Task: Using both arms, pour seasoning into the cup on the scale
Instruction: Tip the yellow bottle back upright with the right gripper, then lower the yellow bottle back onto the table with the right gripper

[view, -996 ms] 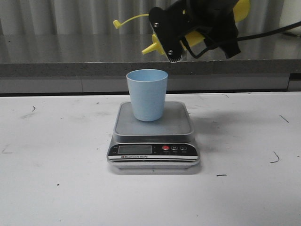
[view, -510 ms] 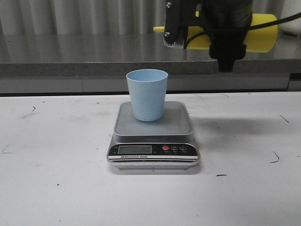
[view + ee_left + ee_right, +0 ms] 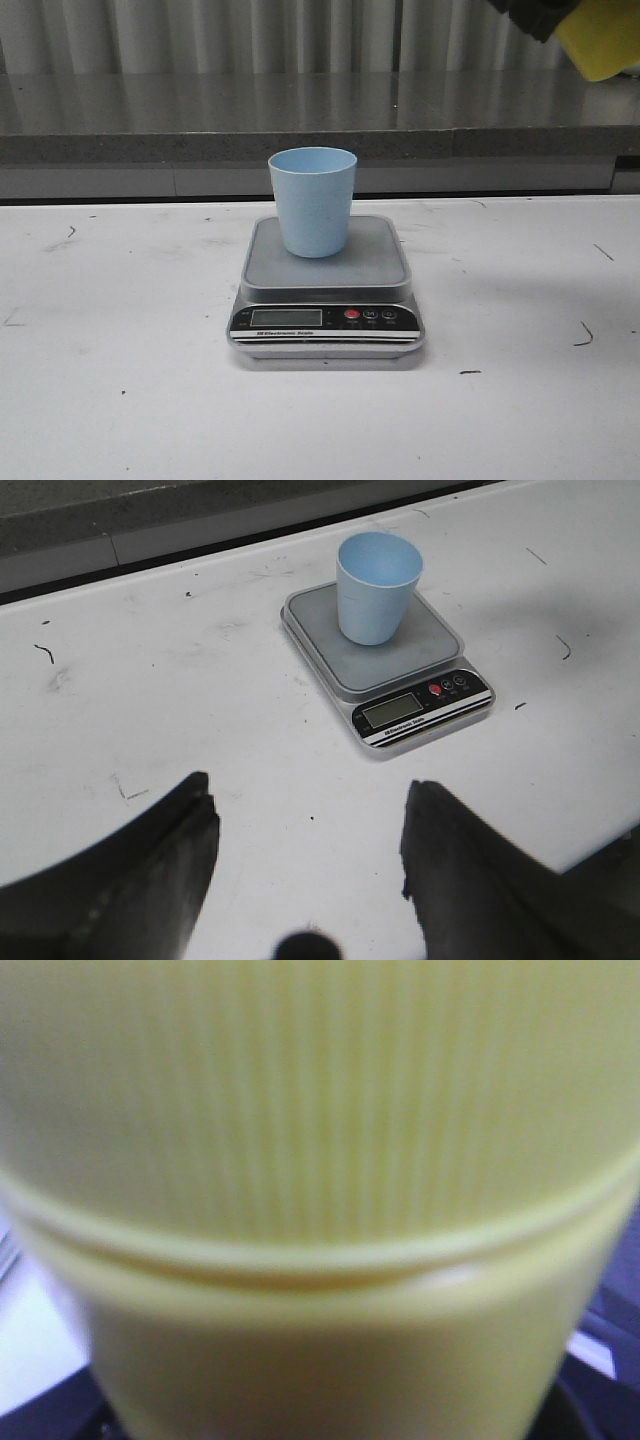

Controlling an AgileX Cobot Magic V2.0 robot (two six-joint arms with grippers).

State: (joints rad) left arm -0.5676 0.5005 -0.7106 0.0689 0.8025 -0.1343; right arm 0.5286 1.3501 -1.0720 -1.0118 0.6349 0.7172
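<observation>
Nearest us, the left gripper (image 3: 305, 880) hovers over the white surface (image 3: 120, 400), jaws spread and empty. The scale (image 3: 326, 285) sits mid-surface with the cup (image 3: 312, 200) upright on it. At 2 o'clock, high up, the seasoning (image 3: 603, 35) fills the right wrist view; we cannot tell its axis or the right jaws' state. We should right the seasoning and set it down, now that the tilt over the cup is past.

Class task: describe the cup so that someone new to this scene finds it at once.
Start at the white table, then find the silver scale at its middle. On the scale's steel platform stands the cup: pale blue, handleless, tapering toward its base, the only upright thing there.
</observation>
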